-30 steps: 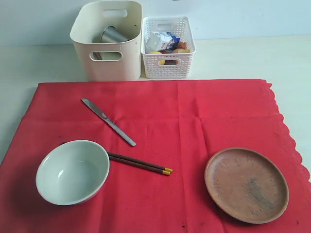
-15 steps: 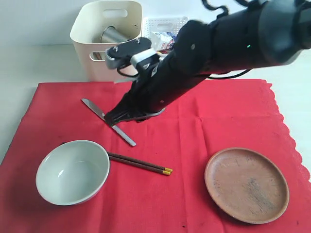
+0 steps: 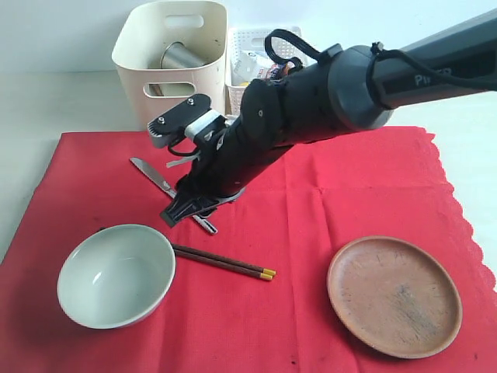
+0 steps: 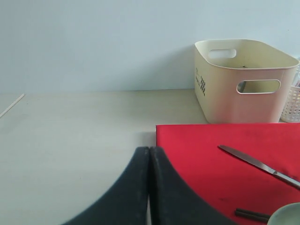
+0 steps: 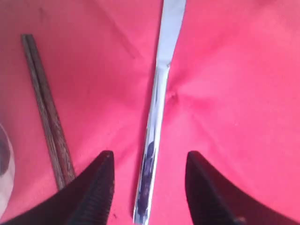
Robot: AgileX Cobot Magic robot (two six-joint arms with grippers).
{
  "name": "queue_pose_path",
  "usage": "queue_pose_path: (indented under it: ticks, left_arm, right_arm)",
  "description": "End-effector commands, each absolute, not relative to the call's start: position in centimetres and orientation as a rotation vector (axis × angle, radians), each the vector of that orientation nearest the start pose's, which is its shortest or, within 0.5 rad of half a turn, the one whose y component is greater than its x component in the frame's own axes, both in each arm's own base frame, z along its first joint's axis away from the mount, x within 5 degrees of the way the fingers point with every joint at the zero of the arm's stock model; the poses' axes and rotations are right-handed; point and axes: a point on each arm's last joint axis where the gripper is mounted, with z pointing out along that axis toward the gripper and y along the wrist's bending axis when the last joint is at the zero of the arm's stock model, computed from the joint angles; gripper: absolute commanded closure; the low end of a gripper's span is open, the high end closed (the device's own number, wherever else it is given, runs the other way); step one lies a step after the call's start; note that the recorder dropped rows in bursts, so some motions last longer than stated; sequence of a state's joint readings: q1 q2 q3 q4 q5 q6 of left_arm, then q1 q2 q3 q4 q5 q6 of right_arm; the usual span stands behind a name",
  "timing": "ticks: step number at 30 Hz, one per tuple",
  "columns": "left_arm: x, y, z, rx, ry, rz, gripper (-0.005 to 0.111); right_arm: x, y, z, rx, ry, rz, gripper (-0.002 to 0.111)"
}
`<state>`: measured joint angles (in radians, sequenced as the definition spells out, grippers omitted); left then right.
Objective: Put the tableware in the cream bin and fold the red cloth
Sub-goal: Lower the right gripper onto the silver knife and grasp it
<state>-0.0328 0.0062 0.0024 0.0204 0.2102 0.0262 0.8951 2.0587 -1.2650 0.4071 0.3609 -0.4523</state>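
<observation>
While on red cloth (image 3: 349, 179), one knife (image 5: 158, 93), two chopsticks (image 3: 225, 262)

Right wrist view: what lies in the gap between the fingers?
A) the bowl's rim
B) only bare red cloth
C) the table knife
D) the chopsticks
C: the table knife runs lengthwise through the gap between the right fingers, which stand apart on either side of it, while the chopsticks lie outside one finger.
</observation>
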Motion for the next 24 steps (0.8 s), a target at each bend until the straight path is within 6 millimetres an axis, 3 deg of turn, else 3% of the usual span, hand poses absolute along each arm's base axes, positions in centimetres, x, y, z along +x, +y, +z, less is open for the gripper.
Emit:
queue_pose_path:
  ticks: [1, 12, 16, 24]
  left_arm:
    - [5.6, -0.1, 19.4, 0.059, 1.691, 0.014, 0.107]
    - [5.6, -0.1, 19.4, 0.059, 1.691, 0.014, 0.107]
    - [5.6, -0.1, 19.4, 0.059, 1.691, 0.014, 0.107]
    - [5.6, -0.1, 19.4, 0.059, 1.691, 0.014, 0.107]
  right_arm:
    - [25.8, 34.2, 13.2, -1.328, 2.298, 0.447, 0.062]
    - [27.1, 35.9, 11.8, -1.367, 2.28, 0.431, 0.067]
    - [26.5, 36.9, 10.8, -1.459, 2.259, 0.403, 0.067]
    - [26.4, 36.6, 10.2, -1.544, 2.251, 0.347, 0.077]
